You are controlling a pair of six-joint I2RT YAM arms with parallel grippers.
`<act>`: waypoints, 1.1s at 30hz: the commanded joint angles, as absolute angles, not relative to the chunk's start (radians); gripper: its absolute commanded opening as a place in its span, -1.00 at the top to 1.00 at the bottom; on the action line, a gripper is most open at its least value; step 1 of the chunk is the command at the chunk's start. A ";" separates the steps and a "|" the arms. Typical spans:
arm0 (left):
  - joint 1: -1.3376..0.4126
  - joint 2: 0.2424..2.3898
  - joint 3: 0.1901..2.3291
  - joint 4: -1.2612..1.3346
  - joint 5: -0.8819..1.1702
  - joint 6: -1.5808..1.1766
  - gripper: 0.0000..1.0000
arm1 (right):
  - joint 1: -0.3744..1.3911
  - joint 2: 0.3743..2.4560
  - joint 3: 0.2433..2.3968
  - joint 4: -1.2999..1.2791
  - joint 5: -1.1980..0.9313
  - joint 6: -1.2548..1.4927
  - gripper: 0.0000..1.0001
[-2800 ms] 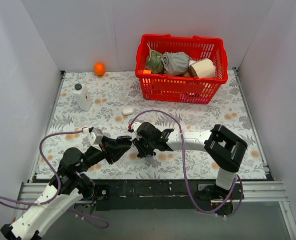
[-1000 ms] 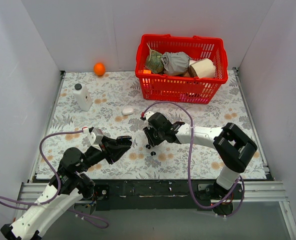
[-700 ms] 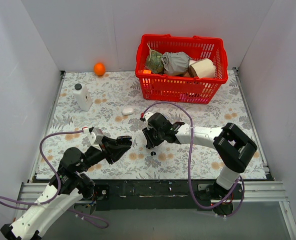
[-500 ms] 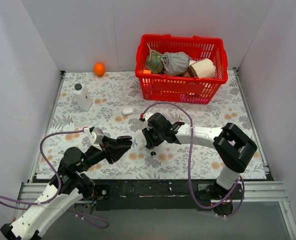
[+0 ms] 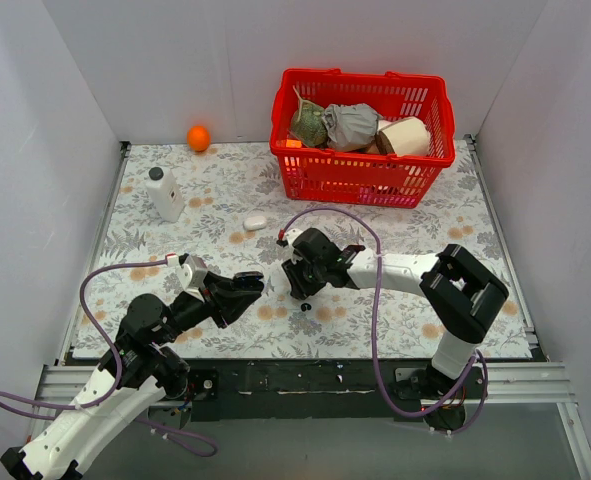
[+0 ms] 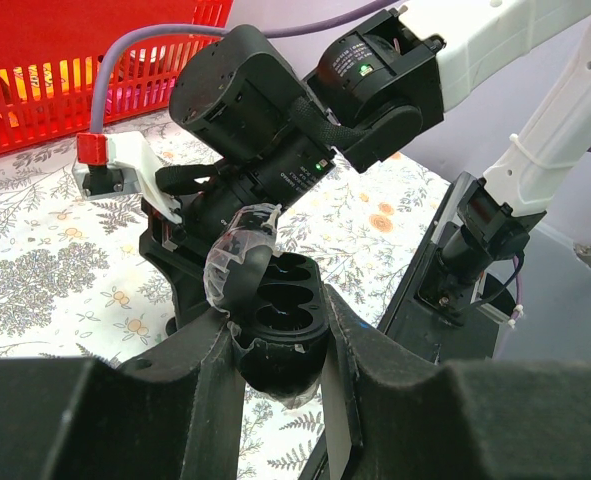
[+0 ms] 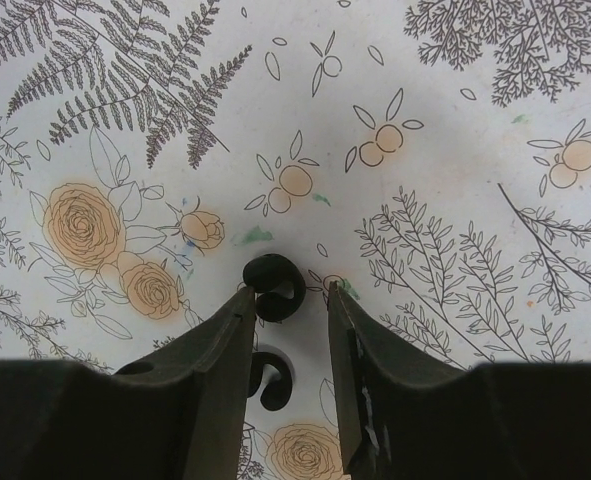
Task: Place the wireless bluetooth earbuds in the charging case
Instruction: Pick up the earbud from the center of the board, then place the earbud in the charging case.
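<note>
My left gripper (image 5: 245, 289) is shut on the open black charging case (image 6: 275, 322) and holds it above the table, lid up. Its wells look empty. Two small glossy black earbuds lie on the floral cloth. In the right wrist view, one earbud (image 7: 273, 286) sits between the tips of my right gripper (image 7: 290, 292). The other earbud (image 7: 271, 378) lies just nearer, partly behind the left finger. The right gripper (image 5: 295, 284) is open, pointing down close over them, touching neither. One earbud (image 5: 304, 307) shows in the top view.
A red basket (image 5: 360, 135) of items stands at the back right. An orange (image 5: 198, 137) lies at the back left, with a white bottle (image 5: 164, 193) in front of it. A small white pebble-shaped case (image 5: 255, 222) lies mid-table.
The right gripper left the case in my left gripper, moved right and down to the cloth, then edged slightly left over the earbuds. The left arm has stayed still.
</note>
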State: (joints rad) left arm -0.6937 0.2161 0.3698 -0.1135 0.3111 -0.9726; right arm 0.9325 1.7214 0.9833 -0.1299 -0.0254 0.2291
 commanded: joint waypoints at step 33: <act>-0.690 0.225 0.408 -0.092 0.325 -0.969 1.00 | 0.937 1.329 1.029 -0.242 -0.055 0.040 0.97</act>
